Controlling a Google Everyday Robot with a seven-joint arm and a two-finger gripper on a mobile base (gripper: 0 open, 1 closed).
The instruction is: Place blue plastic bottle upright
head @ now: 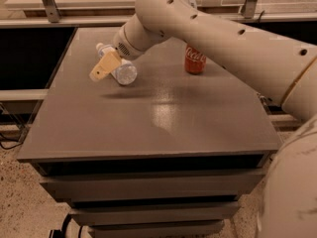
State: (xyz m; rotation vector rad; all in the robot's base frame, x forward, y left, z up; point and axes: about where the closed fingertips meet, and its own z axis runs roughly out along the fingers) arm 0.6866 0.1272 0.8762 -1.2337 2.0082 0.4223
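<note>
The blue plastic bottle (123, 72) lies on its side at the back left of the grey table (148, 118). Its white cap (99, 47) points to the back left and its base faces me. My gripper (105, 66), with tan tips, is right at the bottle, over its left side and middle. The arm reaches in from the upper right. The part of the bottle under the gripper is hidden.
A red Coca-Cola can (195, 59) stands upright at the back of the table, to the right of the bottle and partly behind my arm. A counter with metal posts (47, 1) runs behind the table. The table's front edge is near me.
</note>
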